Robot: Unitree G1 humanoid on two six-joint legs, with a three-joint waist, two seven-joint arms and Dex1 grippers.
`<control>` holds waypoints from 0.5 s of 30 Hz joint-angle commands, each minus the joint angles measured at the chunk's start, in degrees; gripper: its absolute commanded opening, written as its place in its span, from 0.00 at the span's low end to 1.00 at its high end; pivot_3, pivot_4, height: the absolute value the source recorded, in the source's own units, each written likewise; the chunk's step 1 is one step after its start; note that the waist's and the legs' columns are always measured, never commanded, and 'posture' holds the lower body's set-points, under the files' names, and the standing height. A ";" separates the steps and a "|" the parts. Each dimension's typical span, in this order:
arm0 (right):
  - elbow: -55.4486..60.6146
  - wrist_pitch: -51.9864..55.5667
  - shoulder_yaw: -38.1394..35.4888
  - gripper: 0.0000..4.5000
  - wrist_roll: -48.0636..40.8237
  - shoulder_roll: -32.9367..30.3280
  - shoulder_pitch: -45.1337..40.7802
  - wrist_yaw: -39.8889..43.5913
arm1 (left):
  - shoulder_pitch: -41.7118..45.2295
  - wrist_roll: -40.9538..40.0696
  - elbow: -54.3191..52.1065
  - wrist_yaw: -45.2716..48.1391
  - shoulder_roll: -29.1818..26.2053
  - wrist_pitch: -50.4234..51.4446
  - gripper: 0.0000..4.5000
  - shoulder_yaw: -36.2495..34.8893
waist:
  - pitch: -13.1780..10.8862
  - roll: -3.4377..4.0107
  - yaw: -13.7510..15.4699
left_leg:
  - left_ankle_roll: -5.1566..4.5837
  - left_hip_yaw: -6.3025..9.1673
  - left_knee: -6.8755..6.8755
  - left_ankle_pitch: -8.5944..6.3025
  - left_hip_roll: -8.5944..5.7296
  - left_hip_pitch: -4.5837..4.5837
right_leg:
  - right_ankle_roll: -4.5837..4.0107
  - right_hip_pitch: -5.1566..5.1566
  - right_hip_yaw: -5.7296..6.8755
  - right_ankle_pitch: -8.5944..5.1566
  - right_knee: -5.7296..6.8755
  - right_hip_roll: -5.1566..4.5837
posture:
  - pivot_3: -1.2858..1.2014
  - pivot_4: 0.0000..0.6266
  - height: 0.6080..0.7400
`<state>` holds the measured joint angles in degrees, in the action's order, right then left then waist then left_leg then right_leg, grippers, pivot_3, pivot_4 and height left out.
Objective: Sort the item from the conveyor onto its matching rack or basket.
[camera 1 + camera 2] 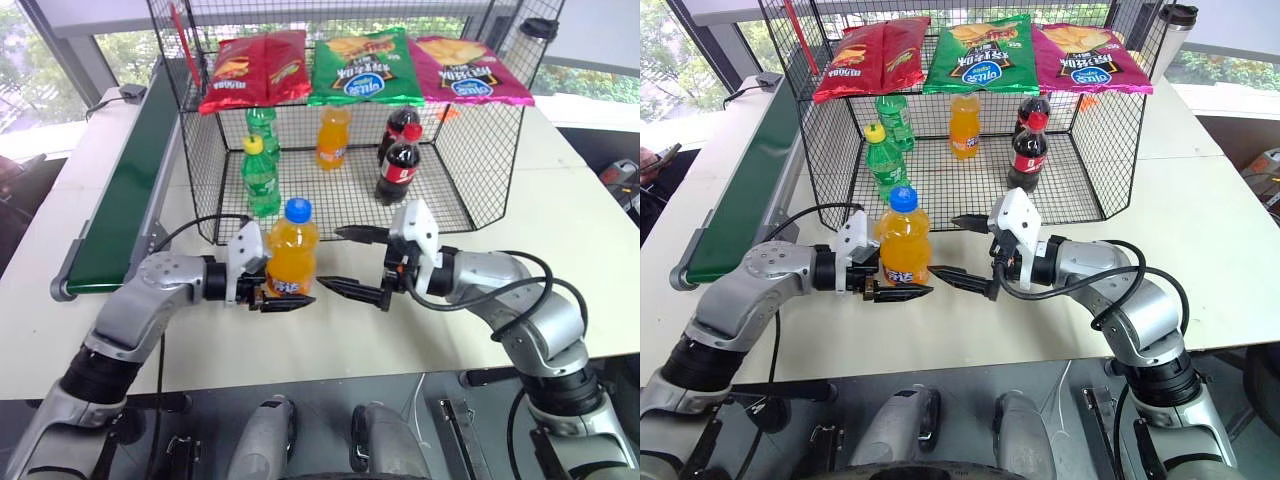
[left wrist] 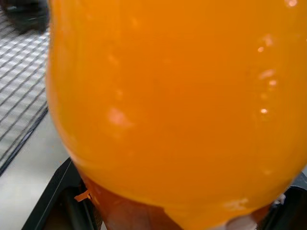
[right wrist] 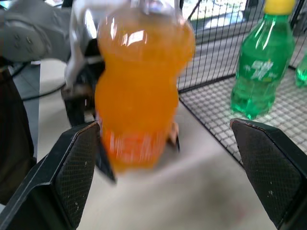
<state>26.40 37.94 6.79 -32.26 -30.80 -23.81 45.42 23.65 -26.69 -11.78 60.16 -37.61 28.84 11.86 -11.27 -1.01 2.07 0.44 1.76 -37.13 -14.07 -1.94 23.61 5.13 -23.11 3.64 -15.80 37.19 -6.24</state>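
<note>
Left eye view: my left gripper [image 1: 283,296] pinches the orange soda bottle [image 1: 292,258] low on its blue-marked label, black fingers pressed against both sides, the bottle upright with its blue cap [image 1: 297,209] at twelve o'clock from the grip. My right gripper [image 1: 345,262] faces it from three o'clock, fingers spread most of the way, one finger high and one low, tips just beside the bottle and touching nothing. Seen from my right wrist, the bottle [image 3: 139,91] stands between my two open black pads [image 3: 79,163], nearer the one on the side of my left arm, with clear space to the other.

From my left wrist the bottle's orange body [image 2: 177,105] sits hard up against the lens, with the basket's grid floor [image 2: 21,96] beyond it.

Out from the grippers, the bottle hangs over the pale table [image 1: 580,240], just in front of the black wire-mesh basket [image 1: 470,150] at twelve o'clock. Inside the basket stand two green bottles [image 1: 260,175], an orange bottle with an orange cap [image 1: 333,138] and two cola bottles [image 1: 398,165]. Three chip bags, red [image 1: 255,68], green [image 1: 365,65] and pink [image 1: 470,68], lie on the shelf above them. At ten o'clock the dark green conveyor [image 1: 125,190] runs along the table's left edge, well apart from the bottle.
</note>
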 commanded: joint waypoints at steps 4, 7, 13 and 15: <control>-0.62 -0.62 0.59 1.00 -0.54 1.65 -2.05 0.24 | 2.89 2.73 1.80 3.31 2.16 -4.63 0.67 1.52 | 0.00 0.00 -0.20 | 0.00 0.00 0.02 0.00 0.01 0.00 | 0.00 -0.02 0.00 0.00 0.03 0.03 | 0.52 0.24 0.99; -0.93 -0.25 0.71 1.00 -1.04 2.47 -2.77 0.04 | 3.63 3.82 3.08 4.02 3.42 -5.74 0.67 2.17 | 0.00 0.00 -0.23 | 0.00 0.00 0.01 0.00 0.02 0.00 | 0.01 -0.01 0.00 0.01 0.03 0.04 | 0.52 0.24 0.99; -0.68 1.24 0.73 1.00 -1.88 4.27 -4.21 -0.72 | 4.54 5.72 4.54 4.75 5.72 -6.96 0.67 3.35 | 0.00 0.00 -0.46 | 0.00 0.01 -0.02 0.00 0.02 0.00 | 0.03 -0.01 0.01 0.02 0.06 0.05 | 0.52 0.24 0.99; -0.57 1.58 0.74 1.00 -2.00 4.57 -4.46 -0.88 | 4.69 6.10 4.84 4.88 6.18 -7.18 0.67 3.35 | 0.00 0.00 -0.55 | 0.00 0.01 -0.02 0.00 0.02 0.00 | 0.04 -0.01 0.01 0.02 0.07 0.05 | 0.52 0.24 0.99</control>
<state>24.49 39.61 7.99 -32.99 -26.85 -27.37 44.77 27.25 -20.42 -5.68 64.42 -31.78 23.24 15.39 -11.27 -1.01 1.52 0.43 1.77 -37.15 -14.07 -1.93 23.61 5.16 -23.12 3.64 -15.78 37.26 -6.19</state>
